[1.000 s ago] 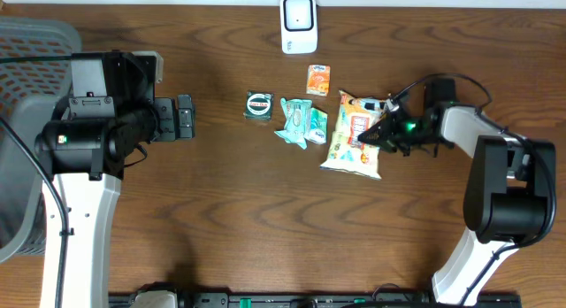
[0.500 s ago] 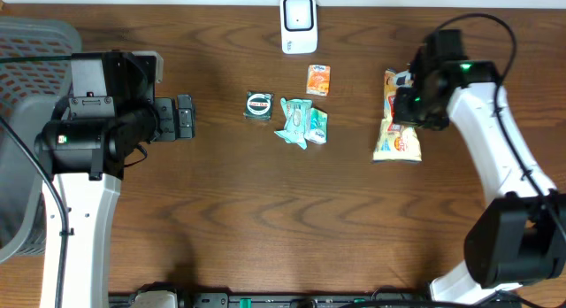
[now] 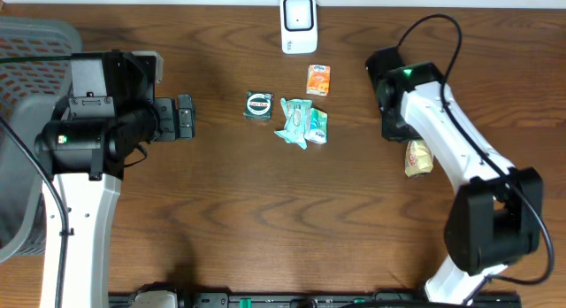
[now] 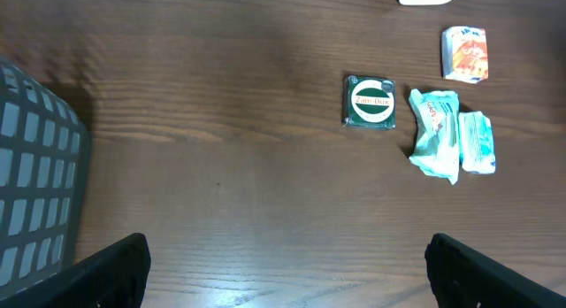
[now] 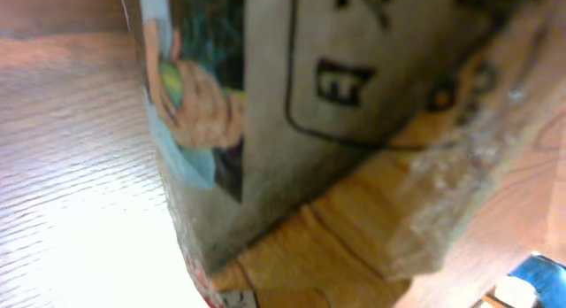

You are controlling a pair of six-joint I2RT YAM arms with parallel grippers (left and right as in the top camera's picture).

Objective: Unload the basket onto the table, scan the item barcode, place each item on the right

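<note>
Two arms are shown at a brown wooden bench, viewed from above. At the far left edge a grey mesh basket is seen, partly covered by the left arm. The left jaws are released: in the left wrist view the two dark fingertips are set wide apart at the lower corners, with nothing between them and bare wood below. The right arm is reached across the right half of the bench, its wrist turned toward the middle. The right jaws are clenched on the snack bag, of which only the yellow lower end is visible beneath the arm from above; in the right wrist view the bag's printed side fills the frame, blurred. Whether the bag is touching the bench cannot be told. A white scanner is placed at the far edge, centre, well apart from the bag. Near the middle, a crumpled teal packet is laid just beside a square green packet, and a small orange packet is set between the teal packet and the scanner.
</note>
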